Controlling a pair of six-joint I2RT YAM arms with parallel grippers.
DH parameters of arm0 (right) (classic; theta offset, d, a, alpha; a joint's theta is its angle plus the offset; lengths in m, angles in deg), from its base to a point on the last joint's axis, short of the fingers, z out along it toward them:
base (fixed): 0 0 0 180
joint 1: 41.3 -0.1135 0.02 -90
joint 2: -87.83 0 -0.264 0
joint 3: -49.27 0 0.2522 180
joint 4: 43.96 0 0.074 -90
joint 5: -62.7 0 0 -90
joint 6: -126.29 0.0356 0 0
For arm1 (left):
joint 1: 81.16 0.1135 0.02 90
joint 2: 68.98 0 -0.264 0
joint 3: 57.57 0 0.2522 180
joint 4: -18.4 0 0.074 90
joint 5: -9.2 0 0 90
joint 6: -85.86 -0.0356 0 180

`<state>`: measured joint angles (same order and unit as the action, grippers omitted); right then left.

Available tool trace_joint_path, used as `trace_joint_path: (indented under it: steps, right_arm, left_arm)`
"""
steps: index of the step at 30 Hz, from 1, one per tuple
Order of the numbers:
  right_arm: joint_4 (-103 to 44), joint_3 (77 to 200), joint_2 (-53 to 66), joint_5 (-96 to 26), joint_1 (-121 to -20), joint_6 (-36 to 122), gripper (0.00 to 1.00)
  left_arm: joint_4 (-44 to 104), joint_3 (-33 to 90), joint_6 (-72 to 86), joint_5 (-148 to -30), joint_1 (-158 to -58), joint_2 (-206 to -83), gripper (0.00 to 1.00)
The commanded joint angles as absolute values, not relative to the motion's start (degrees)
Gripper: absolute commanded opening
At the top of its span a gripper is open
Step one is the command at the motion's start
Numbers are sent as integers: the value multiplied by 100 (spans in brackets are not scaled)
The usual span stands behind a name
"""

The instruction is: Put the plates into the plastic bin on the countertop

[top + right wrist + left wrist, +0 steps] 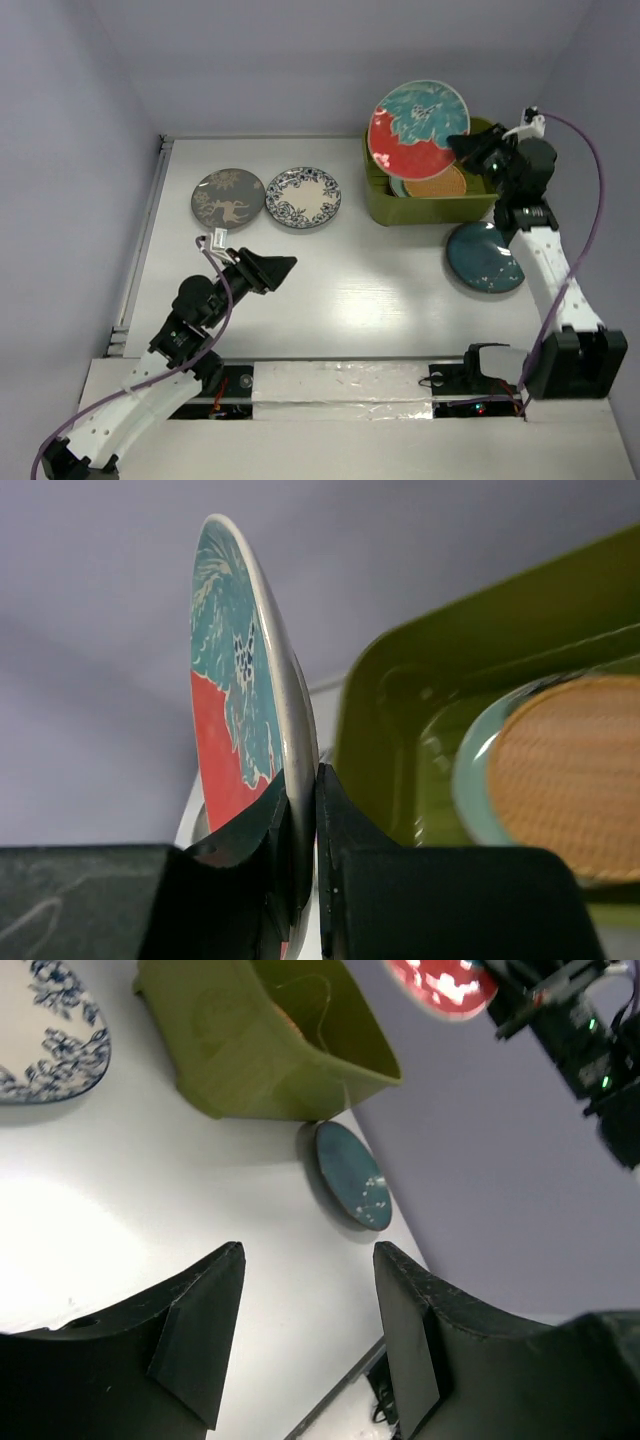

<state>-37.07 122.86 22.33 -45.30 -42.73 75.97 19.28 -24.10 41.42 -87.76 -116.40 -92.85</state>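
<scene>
From the side, the right gripper (466, 148) pinches the rim of the red-and-teal plate (420, 125), held nearly on edge, probably so it can slip into the plastic bin (428, 214) beneath it, beside the orange plate (438, 185). The left wrist view shows the left gripper (305, 1260) with jaws apart and nothing between them. Beyond its fingertips the dark teal plate (350, 1175) lies on the countertop (120, 1210), tight against the bin's outer wall, so approach room there looks narrow. In the right wrist view, the fingers clamp the plate's edge, and the orange plate in the bin lies to their right.
</scene>
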Motion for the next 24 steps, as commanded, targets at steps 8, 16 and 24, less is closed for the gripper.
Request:
trace_joint_path:
  steps: [8,16,24]
  right_arm:
    - [-2511,14888,-83,-3583,-3752,7049,0]
    - [-2132,15355,-1174,-3547,-3699,6934,0]
    - [-1886,15224,-1597,-3013,-3699,6934,5]
  left_arm:
    - [1899,-2982,3954,-8765,-11658,-9068,50]
    - [1573,-3106,3761,-8915,-11711,-9490,49]
    - [1151,-3168,3638,-8846,-12053,-10113,49]
